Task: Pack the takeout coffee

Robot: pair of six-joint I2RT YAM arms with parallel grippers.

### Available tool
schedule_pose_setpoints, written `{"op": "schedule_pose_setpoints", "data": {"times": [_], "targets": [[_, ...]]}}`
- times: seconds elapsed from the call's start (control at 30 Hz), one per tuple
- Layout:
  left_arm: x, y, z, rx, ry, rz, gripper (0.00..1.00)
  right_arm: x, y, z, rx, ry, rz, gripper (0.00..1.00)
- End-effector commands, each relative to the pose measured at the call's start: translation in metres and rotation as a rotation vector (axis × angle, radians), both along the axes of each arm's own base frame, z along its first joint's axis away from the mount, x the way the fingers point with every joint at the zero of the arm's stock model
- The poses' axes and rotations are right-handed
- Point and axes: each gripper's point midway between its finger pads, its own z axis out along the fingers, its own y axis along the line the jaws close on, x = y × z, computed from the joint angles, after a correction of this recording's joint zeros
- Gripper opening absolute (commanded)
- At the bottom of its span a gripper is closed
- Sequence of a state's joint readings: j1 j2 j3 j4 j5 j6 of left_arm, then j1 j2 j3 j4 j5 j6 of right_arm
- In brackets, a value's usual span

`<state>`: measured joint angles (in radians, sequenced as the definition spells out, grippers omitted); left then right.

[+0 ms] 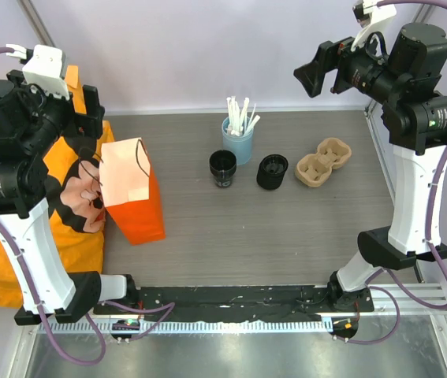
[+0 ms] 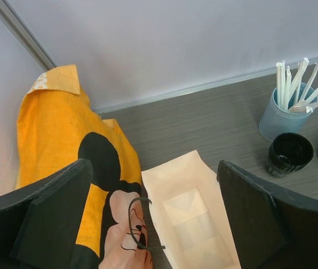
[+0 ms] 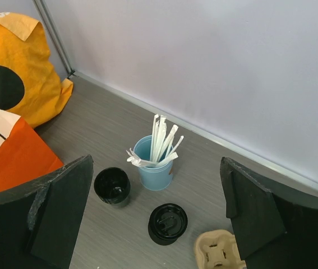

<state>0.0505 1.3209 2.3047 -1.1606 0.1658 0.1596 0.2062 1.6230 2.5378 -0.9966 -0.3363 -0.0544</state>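
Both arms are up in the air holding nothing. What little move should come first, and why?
Probably lower the right claw toward the lidded cup. It and the left claw are open and empty, nothing is packed, and that cup stands right beside the cardboard carrier on the right arm's side, so it looks the easiest first grab. The orange bag stands open.

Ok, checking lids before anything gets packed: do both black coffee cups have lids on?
No, the open cup nearer the orange bag has no lid; only the other cup is lidded.
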Motion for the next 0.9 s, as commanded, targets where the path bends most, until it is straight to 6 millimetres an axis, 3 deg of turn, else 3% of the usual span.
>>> {"op": "schedule_pose_setpoints", "data": {"times": [0.0,0.57,0.8,0.87], "targets": [[-0.002,0.000,0.012,-0.013,-0.048,0.001,1.00,-0.019,-0.001,0.026,0.022,-0.079,0.017,0.99],[0.002,-0.005,0.003,-0.019,-0.021,-0.032,1.00,-0.019,0.007,0.013,-0.047,-0.079,0.089,1.00],[0.025,-0.021,-0.047,-0.019,0.106,-0.152,1.00,-0.006,0.030,-0.038,-0.134,0.002,0.244,1.00],[0.032,-0.020,-0.053,-0.021,0.110,-0.145,1.00,0.001,0.033,-0.046,-0.142,0.010,0.249,1.00]]}}
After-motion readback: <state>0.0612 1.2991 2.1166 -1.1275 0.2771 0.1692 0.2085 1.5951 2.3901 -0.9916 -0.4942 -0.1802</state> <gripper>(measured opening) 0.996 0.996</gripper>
